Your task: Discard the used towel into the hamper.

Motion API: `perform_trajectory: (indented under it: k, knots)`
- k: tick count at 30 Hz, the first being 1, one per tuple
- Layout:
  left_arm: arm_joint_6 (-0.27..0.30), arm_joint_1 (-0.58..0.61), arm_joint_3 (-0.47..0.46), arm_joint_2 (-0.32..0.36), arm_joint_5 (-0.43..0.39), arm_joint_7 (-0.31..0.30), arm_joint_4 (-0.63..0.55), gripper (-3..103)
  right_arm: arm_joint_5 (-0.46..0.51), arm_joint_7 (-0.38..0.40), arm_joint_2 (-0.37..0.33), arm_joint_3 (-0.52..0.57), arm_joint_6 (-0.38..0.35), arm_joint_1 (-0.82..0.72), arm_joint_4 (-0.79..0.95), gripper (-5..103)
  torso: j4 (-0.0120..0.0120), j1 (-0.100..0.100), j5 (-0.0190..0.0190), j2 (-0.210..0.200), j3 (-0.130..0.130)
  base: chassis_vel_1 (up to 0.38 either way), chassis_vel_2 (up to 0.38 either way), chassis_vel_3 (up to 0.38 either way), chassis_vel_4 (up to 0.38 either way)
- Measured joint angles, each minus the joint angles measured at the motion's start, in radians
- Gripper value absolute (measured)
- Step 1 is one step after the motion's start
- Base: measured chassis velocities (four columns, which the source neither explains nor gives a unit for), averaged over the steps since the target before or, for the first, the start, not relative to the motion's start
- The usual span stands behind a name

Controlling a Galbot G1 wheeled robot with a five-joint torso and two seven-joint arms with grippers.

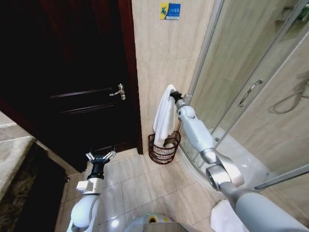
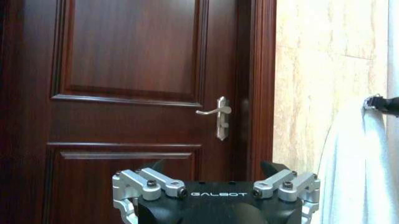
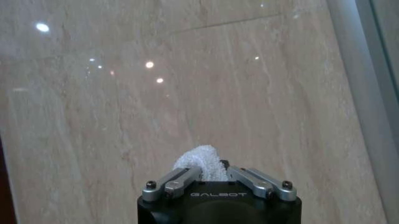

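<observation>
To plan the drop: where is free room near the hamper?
Bare floor tiles lie between the hamper and the open left gripper. It is crowded above the hamper: the towel hangs into it from the right gripper.

Head cam looks down from high over my two arms at the floor tiles [image 1: 145,183], the door [image 1: 72,72] and the wall corner by the shower glass [image 1: 251,72]. My left wrist cam sits low behind my left gripper [image 2: 215,186], facing the door level-on from a way back; it shares the door handle [image 2: 218,112] and towel [image 2: 355,168] with the head view. My right wrist cam is close up on the tiled wall [image 3: 187,70], looking over my right gripper [image 3: 215,175].
</observation>
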Motion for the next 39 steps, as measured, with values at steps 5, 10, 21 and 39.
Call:
perform_trajectory:
  k: [5, 10, 21, 39]
  knots:
    - [-0.011, 0.008, -0.003, -0.004, -0.002, 0.000, 0.001, 100, -0.012, 0.000, 0.000, 0.001, -0.005, -0.005, -0.006, 3, 0.0000, -0.012, 0.0000, -0.027, -0.015, 0.000, 0.000, 0.000, 0.000]
    - [-0.012, 0.003, -0.003, -0.005, -0.003, 0.000, 0.005, 100, -0.026, 0.020, -0.007, 0.002, -0.038, -0.008, -0.006, 3, -0.0001, -0.025, 0.0000, -0.056, -0.031, 0.000, 0.000, 0.000, 0.000]
    - [-0.017, 0.005, -0.008, -0.004, -0.014, 0.000, 0.008, 100, -0.033, 0.035, -0.024, -0.014, -0.067, -0.012, 0.003, 3, -0.0001, -0.050, 0.0001, -0.109, -0.059, 0.000, 0.000, 0.000, 0.000]
    - [-0.025, 0.011, -0.011, -0.005, -0.019, 0.000, 0.002, 100, -0.074, 0.016, -0.013, -0.017, -0.049, 0.032, -0.088, 3, -0.0001, -0.095, 0.0001, -0.204, -0.109, 0.000, 0.000, 0.000, 0.000]
